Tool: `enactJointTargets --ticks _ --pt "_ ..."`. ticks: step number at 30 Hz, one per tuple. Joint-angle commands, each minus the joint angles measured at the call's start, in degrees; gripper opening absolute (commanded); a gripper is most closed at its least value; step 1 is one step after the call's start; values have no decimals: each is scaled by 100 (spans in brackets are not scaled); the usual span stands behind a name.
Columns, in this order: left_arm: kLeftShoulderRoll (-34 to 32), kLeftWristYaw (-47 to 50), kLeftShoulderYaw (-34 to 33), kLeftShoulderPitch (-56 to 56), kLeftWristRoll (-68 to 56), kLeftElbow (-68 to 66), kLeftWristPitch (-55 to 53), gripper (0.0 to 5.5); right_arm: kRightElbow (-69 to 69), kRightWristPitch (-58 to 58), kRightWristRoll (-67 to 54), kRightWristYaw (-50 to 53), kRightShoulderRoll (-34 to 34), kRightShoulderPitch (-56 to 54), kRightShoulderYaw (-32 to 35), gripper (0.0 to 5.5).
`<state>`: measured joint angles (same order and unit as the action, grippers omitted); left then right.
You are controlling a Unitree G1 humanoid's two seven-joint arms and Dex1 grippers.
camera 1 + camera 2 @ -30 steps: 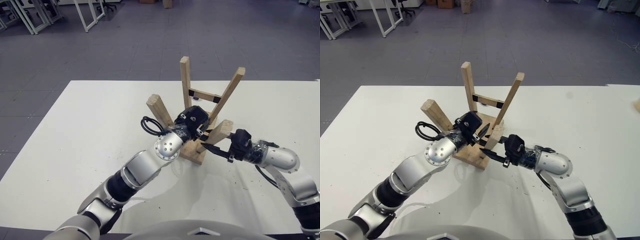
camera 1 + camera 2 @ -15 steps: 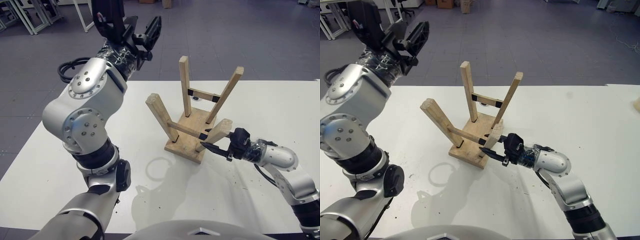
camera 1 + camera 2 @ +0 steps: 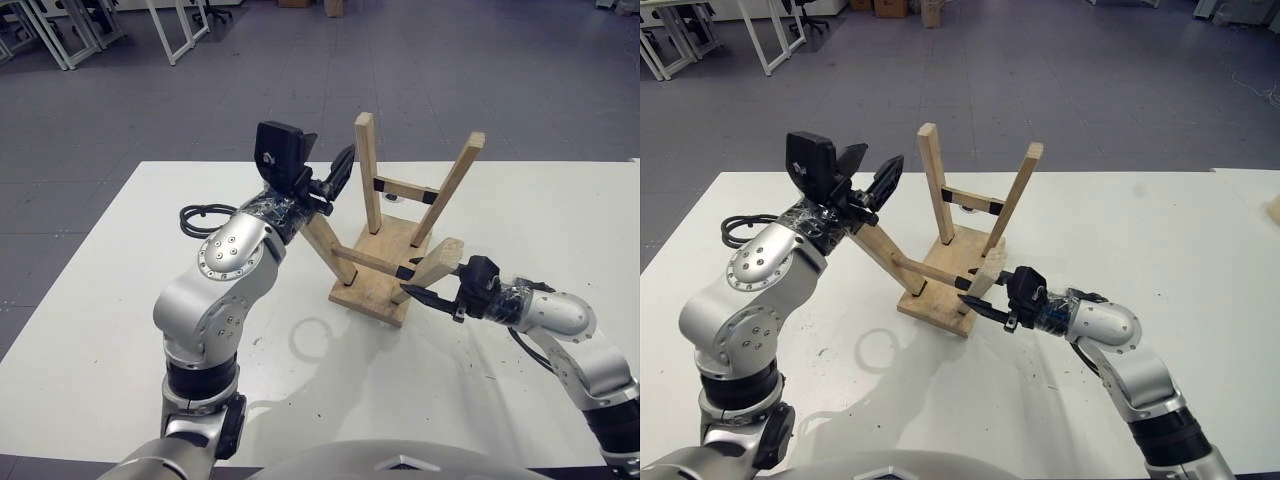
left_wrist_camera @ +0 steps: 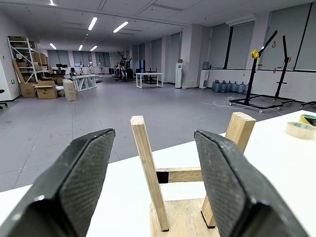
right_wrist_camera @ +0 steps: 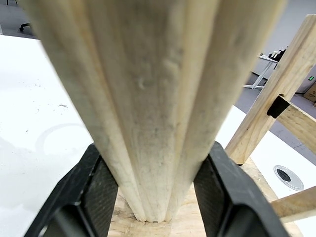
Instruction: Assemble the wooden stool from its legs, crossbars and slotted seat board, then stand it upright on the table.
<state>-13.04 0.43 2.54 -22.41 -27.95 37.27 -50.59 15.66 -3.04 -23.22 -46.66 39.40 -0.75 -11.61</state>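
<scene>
Left eye view: the white surface (image 3: 130, 300) carries the stool (image 3: 380, 295) at frame centre, upside down. Its lower-right leg (image 3: 438, 264) sits clamped in the right fingers (image 3: 428, 299), likely for steadying. The left fingers (image 3: 340, 165), partly open and empty, hover over the leftmost leg (image 3: 325, 235), probably to press it home.

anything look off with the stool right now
The pale wooden stool sits upside down, seat board on the white table, four legs pointing up and splaying outward. The right gripper is shut on one near leg; nothing looks broken or spilled.
</scene>
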Motion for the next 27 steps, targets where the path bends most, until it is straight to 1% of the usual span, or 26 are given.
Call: enactJointTargets --ticks 1,3,4,6,8,10,12,14,16,17,19,21,23,25,26,27 --pt "97 -151 -202 499 -478 -395 -926 300 -885 -1123 776 86 326 818 -585 203" --pt "370 -193 -686 -32 -1407 -88 -1183 300 -910 -1096 792 121 307 869 -597 203" --pt "522 -23 -1032 -418 -2134 -41 -1210 300 -913 -1076 806 135 303 882 -605 203" --pt "698 507 -1628 -1088 -3335 -131 -1131 300 -895 -1066 813 118 316 864 -637 203" --pt "690 1107 -2074 -1613 -4106 -371 -831 300 -890 -1062 820 54 329 769 -705 203" --pt "413 1601 -2451 -2055 -4684 -673 -557 300 -933 -1044 857 -14 334 633 -764 203" --pt "-1 1894 -2846 -2468 -4939 -1045 -272 300 -1012 -1015 877 -68 354 519 -764 203" --pt "-863 1625 -2852 -2149 -4194 -1355 -425 300 -1047 -998 864 -101 386 487 -734 203" --pt "-1553 1342 -2408 -1380 -3047 -1648 -363 300 -1043 -997 850 -110 392 479 -729 203" --pt "-1728 1176 -2047 -939 -2481 -1811 -155 300 -1045 -998 848 -117 386 459 -739 203" --pt "-1734 773 -1384 -292 -1605 -2196 350 300 -1044 -994 840 -129 387 437 -747 203" --pt "-1482 302 -721 -10 -869 -2731 1044 300 -1045 -985 835 -139 397 435 -744 203" --pt "-933 -221 -222 38 -546 -3135 1678 300 -1037 -986 831 -131 398 450 -744 203" --pt "-220 -815 500 277 -688 -2873 1854 300 -1032 -997 832 -147 392 422 -769 203" --pt "-45 -1033 849 469 -775 -2602 1772 300 -1024 -1002 830 -161 394 408 -780 203" --pt "-150 -1299 1298 718 -767 -2248 1589 300 -1015 -1008 827 -168 397 397 -782 203"
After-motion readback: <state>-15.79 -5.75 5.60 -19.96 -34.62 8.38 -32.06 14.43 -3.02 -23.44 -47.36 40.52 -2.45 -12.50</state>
